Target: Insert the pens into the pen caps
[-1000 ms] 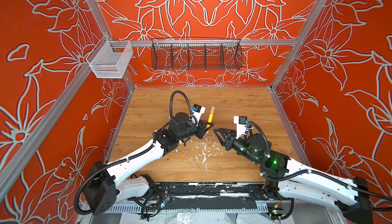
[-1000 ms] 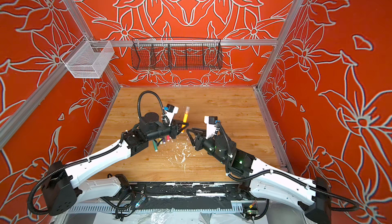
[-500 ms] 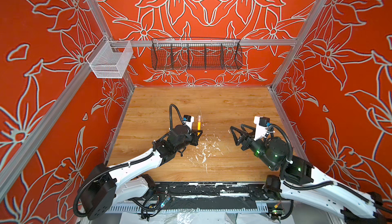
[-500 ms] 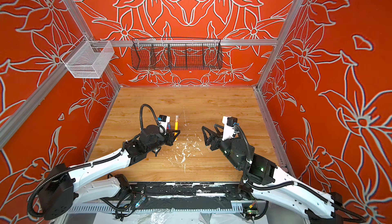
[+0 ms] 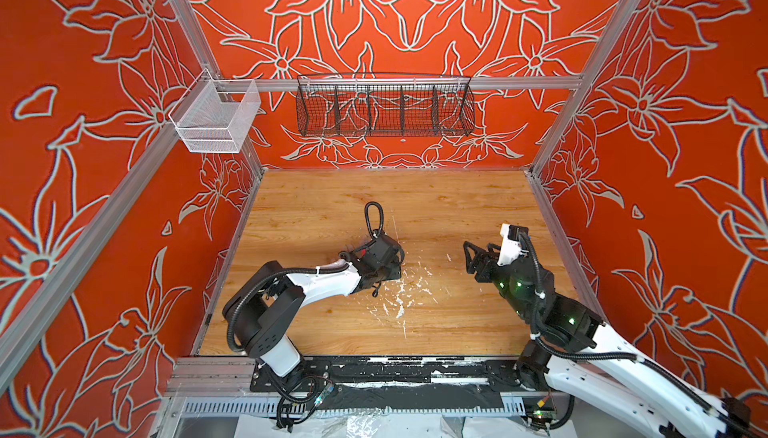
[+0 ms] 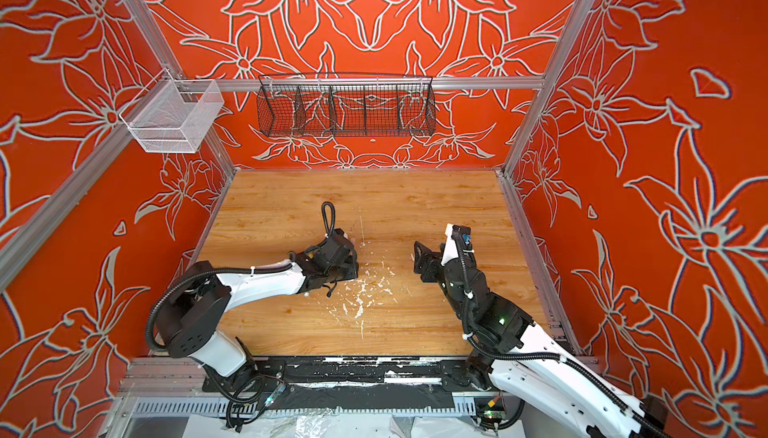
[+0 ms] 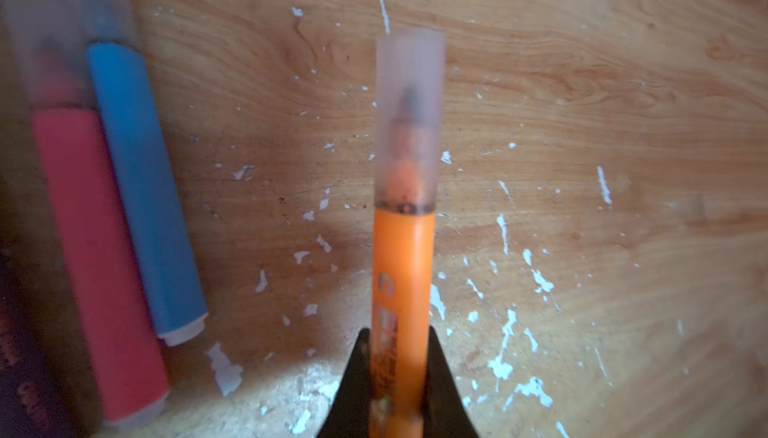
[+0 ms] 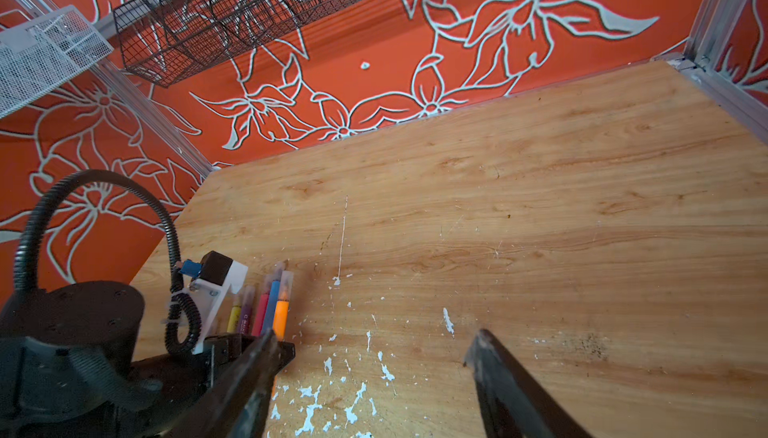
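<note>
Once right gripper (image 8: 376, 334) backs off open, orange pen (image 7: 403, 274) reads capped.
Clamped in left gripper (image 7: 398, 334), lowered beside blue pen (image 7: 145, 191).

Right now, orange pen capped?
Capped: translucent cap over the tip of the orange pen, seated on its barrel; left gripper holds it.

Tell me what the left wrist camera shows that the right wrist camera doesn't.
Only the left wrist view: the orange pen's dark tip inside its translucent cap. Only the right wrist view: the right end effector open and empty, a yellow pen, a black wire basket and a white mesh basket. Both: the left end effector clamped on the capped orange pen, the capped pink pen and blue pen side by side, white flecks on the wooden table.
</note>
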Controlling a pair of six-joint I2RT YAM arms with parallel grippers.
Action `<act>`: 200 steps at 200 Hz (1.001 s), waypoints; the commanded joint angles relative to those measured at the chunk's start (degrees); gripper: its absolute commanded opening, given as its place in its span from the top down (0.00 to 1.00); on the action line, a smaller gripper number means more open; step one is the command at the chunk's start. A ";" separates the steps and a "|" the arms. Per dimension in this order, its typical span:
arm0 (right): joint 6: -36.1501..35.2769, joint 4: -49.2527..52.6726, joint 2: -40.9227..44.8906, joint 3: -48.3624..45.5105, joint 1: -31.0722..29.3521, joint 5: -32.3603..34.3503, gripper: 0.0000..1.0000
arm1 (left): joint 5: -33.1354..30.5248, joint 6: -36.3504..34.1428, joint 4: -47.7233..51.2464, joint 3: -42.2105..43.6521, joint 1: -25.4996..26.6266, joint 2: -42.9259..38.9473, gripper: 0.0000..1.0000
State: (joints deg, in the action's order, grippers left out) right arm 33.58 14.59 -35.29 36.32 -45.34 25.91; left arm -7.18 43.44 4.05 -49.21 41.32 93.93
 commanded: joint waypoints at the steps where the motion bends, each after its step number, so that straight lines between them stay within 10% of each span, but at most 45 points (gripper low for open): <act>1: 1.59 0.89 0.83 -1.37 0.43 -2.17 0.25 | -5.68 3.39 5.26 -1.38 0.25 2.10 1.00; 87: 6.45 1.93 1.81 -2.67 0.59 -6.04 0.26 | -11.76 4.21 10.86 -6.06 0.00 8.28 1.00; 164: 17.02 12.82 5.80 4.58 0.57 -0.85 0.14 | -12.37 1.43 14.97 -9.83 -0.54 3.59 0.53; 200: 12.50 6.74 -0.67 5.27 0.77 22.55 0.02 | -14.22 -1.61 18.58 -11.58 -0.77 -6.38 0.22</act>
State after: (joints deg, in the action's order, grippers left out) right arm 47.57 24.29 -31.24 40.66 -44.95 29.52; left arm -18.59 43.79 18.55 -58.54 41.04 95.59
